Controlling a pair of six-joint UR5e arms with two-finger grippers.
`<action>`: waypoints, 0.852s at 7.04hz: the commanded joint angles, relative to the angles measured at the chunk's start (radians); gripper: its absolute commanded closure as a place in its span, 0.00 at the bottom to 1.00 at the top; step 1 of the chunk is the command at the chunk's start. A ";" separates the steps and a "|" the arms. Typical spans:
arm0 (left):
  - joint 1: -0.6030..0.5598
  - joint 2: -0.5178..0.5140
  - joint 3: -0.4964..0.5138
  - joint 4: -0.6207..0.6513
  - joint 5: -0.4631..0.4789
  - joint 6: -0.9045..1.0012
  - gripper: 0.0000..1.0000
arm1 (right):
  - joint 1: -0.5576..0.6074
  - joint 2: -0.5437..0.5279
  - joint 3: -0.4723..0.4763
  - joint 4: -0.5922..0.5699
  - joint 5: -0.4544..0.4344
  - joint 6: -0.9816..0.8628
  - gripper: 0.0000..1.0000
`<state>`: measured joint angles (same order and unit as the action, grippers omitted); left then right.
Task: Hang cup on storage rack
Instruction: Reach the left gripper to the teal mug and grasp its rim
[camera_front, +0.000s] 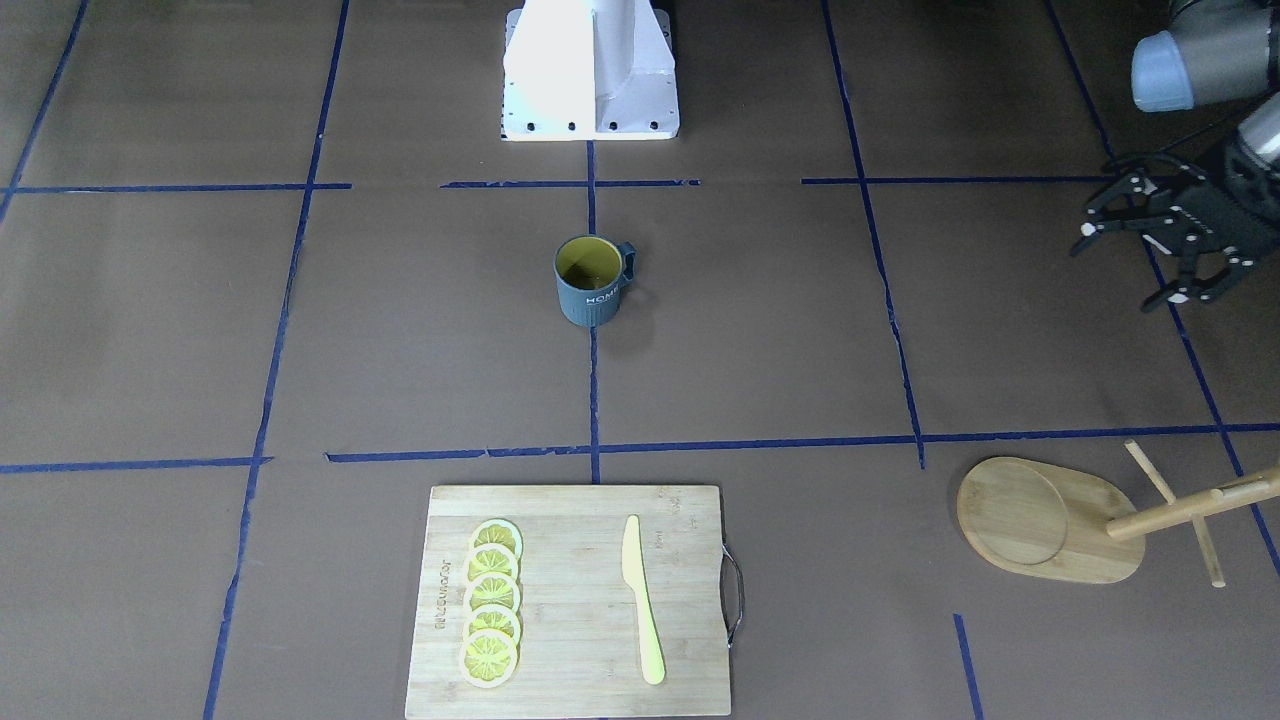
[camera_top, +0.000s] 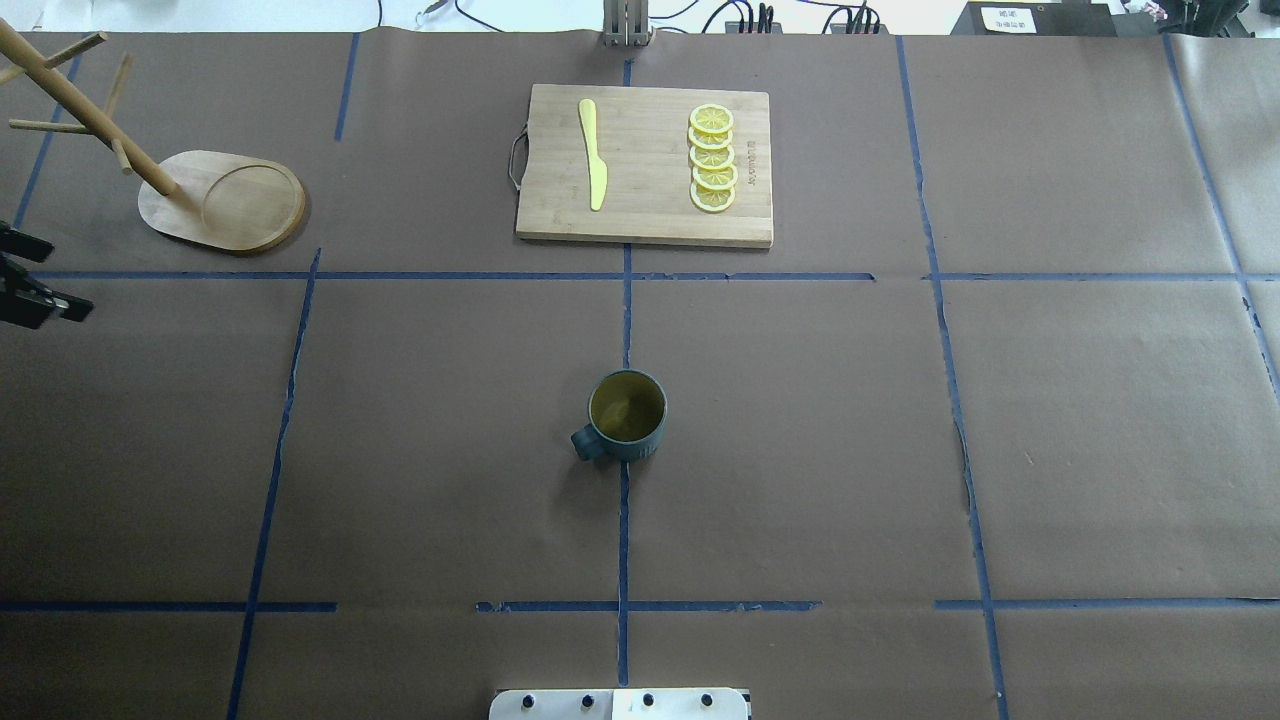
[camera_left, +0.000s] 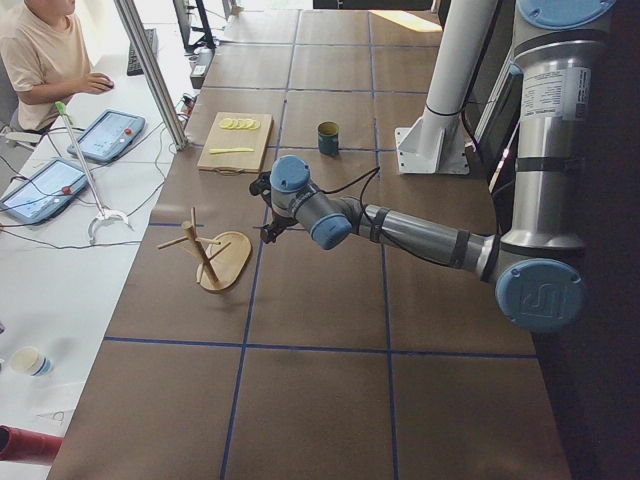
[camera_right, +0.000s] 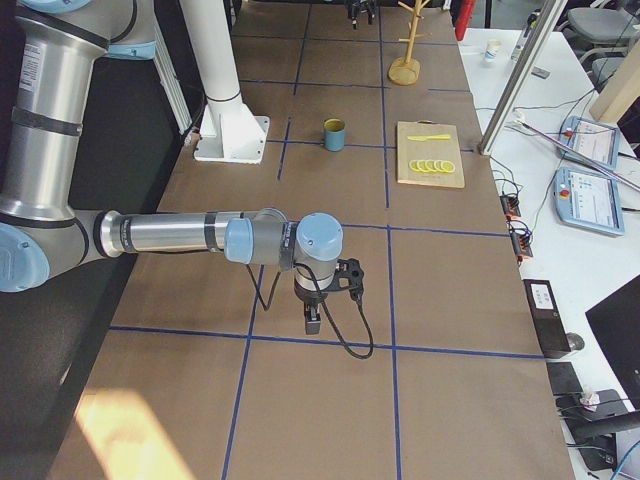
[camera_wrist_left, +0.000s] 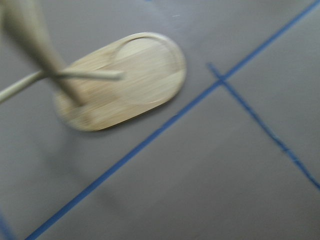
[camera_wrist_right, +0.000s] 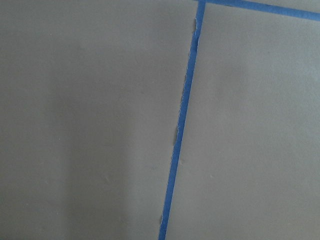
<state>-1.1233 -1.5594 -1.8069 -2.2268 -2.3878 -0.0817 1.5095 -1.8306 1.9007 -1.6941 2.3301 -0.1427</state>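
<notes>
Mid-bench, front view: I log the cup (camera_front: 592, 281) upright, handle toward the robot's left, nearer the robot-side edge; storage rack (camera_front: 1090, 540) stands by the operator-side corner on the robot's left; left gripper (camera_front: 1125, 265) hangs above that end, jaws spread wide, holding nothing; overhead view: cutting board (camera_top: 650, 205) with knife (camera_top: 592, 153) and lemon slices (camera_top: 713, 158) at the far edge; right-side view: right gripper (camera_right: 313, 318) points down, jaw state I cannot tell; left wrist view: blurred rack base.

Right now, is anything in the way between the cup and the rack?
No, nothing visible. Only bare table lies between the cup and the rack; the board sits off to one side.
</notes>
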 joint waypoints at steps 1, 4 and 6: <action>0.190 -0.019 0.003 -0.289 0.158 -0.192 0.01 | 0.000 0.005 0.000 0.001 0.000 0.000 0.00; 0.578 -0.166 0.015 -0.349 0.648 -0.288 0.00 | 0.000 0.007 0.000 0.001 0.000 0.000 0.00; 0.759 -0.285 0.075 -0.350 0.780 -0.296 0.00 | 0.000 0.014 -0.003 0.001 0.000 0.000 0.00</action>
<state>-0.4679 -1.7704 -1.7698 -2.5753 -1.6835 -0.3700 1.5095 -1.8219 1.8991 -1.6935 2.3301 -0.1426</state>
